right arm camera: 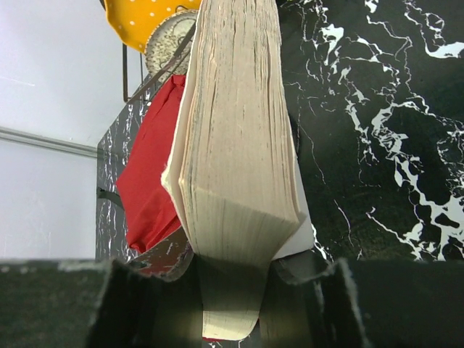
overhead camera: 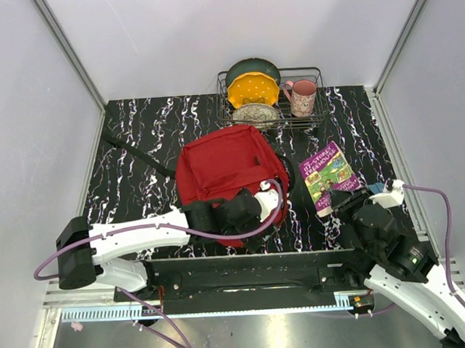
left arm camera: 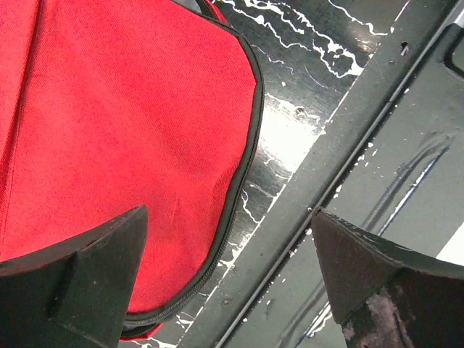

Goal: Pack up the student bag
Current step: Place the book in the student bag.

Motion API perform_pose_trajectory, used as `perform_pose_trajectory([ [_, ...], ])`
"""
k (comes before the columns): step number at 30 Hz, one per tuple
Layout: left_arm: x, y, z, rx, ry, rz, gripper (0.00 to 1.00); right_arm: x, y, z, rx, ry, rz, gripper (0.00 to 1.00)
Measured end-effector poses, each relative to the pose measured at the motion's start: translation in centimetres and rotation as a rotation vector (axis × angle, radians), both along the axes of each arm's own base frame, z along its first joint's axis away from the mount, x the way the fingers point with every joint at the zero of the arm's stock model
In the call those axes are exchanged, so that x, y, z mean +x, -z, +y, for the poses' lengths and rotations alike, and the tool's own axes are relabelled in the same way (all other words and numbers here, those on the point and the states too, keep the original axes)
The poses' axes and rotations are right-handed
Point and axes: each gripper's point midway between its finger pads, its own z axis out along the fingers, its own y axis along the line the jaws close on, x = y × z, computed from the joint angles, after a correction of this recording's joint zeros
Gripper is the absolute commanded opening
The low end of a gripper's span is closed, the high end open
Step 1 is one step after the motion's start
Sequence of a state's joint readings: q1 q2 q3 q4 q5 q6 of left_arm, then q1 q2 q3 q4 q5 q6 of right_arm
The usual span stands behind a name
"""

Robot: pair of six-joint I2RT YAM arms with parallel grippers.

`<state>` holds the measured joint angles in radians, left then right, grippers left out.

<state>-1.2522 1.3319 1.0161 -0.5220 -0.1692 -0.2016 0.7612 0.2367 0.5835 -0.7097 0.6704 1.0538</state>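
Top view: the red student bag [overhead camera: 224, 170] lies flat at the centre of the desk [overhead camera: 137, 140]. The left fingers [overhead camera: 274, 201] hang over its near edge, and the right fingers [overhead camera: 339, 198] grasp a book [overhead camera: 327, 175].
Left wrist view: fingers released and spread wide; a black zipper borders the plain red fabric.
Right wrist view: book pages clamped.

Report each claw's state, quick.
Left claw: open, holding nothing, at the student bag's edge.
Right claw: closed on the book.
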Motion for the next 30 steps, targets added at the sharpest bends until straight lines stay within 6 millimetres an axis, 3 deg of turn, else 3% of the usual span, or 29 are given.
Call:
perform_pose_trajectory([
  [10,1.0,2.4,-2.0,0.129,0.023,-0.067,0.91,-0.6,0.8,-0.4,0.027,0.013,0.032,0.05],
  [15,1.6,4.5,-1.3,0.228,-0.003,-0.109,0.82,-0.7,1.0,-0.4,0.028,0.009,0.04,0.06],
  [19,2.5,4.9,-0.6,0.27,-0.051,-0.152,0.74,-0.8,0.9,-0.4,0.031,0.009,0.037,0.08],
  [24,3.7,4.0,-0.4,0.268,-0.111,-0.202,0.54,-1.0,1.0,-0.2,0.039,-0.006,0.045,0.09],
  [30,4.3,3.4,-0.4,0.259,-0.15,-0.23,0.16,-1.2,1.1,0.4,0.059,-0.032,0.054,0.09],
])
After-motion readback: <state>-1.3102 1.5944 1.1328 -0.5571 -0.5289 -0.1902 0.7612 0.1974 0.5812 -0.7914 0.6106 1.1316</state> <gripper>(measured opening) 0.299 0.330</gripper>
